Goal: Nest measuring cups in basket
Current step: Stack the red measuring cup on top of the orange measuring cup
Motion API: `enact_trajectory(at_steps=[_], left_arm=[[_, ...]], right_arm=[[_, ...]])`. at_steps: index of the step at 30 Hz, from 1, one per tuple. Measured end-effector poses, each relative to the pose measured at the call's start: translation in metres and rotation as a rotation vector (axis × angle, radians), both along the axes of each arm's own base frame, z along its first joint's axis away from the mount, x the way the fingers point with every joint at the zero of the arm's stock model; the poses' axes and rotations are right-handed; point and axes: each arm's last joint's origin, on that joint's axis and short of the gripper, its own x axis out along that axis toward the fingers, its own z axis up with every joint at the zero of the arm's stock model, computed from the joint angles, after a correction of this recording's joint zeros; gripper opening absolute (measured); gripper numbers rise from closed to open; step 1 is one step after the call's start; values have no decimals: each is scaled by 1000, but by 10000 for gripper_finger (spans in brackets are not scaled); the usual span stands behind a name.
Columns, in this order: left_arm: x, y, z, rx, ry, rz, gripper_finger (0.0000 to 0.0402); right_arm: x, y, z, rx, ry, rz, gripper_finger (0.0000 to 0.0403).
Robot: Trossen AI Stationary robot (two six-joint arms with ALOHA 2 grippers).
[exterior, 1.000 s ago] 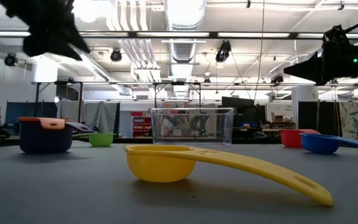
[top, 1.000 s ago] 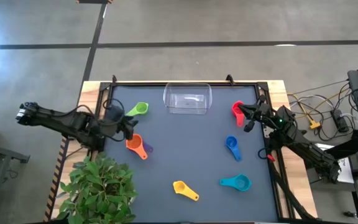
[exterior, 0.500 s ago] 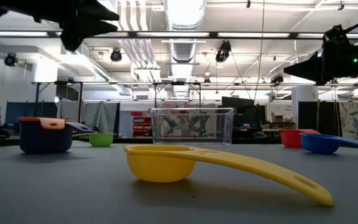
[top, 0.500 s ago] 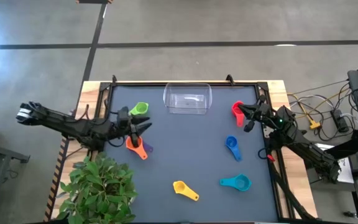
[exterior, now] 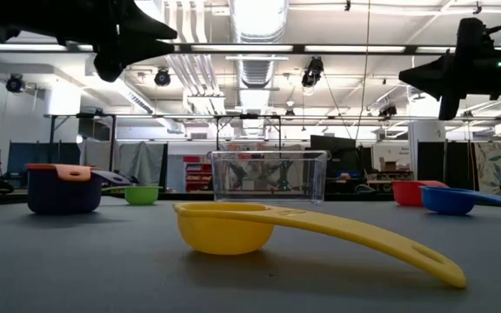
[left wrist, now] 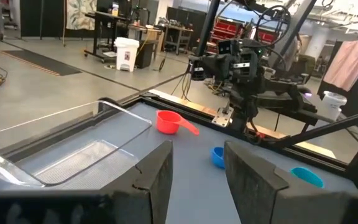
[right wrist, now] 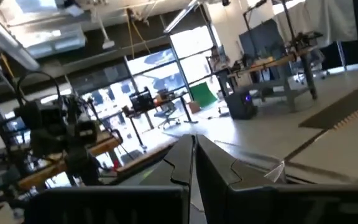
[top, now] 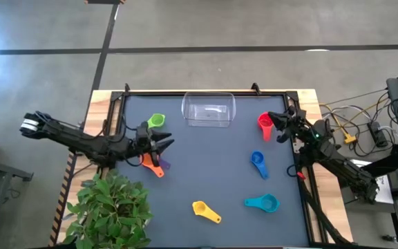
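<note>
Purple cup (top: 163, 164) mostly hidden under orange cup (top: 148, 160), left end effector (top: 166, 144).

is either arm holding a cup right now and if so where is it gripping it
Neither. The left end effector hangs open above the orange cup; the right end effector, shut and empty, is beside the red cup.

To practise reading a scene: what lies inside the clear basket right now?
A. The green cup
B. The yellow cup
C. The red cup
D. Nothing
D: from above, the basket holds no cup; the red cup, green cup and yellow cup all lie on the table outside it.
</note>
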Motion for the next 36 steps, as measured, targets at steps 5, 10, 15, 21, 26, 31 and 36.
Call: enact_trajectory(at_steps=[5,10,15,21,26,31,36], left_arm=[[8,-5,-4,13,-7,-28,125],[16,-9,-8,55,-18,-42,125],[19,-10,-3,103,-67,-40,125],[19,-10,-3,104,-67,-40,125],[19,-10,-5,103,-48,-43,125],[19,-11,-6,103,-45,-50,125],[19,-12,-6,103,-44,-72,125]], right_arm=[[0,0,14,11,33,-18,9],[1,-1,46,114,202,-26,9],[5,-9,65,269,495,-115,9],[24,-30,62,410,771,-171,13],[40,-43,50,465,854,-121,31],[55,-56,27,527,936,-114,60],[65,-66,16,537,970,-115,84]])
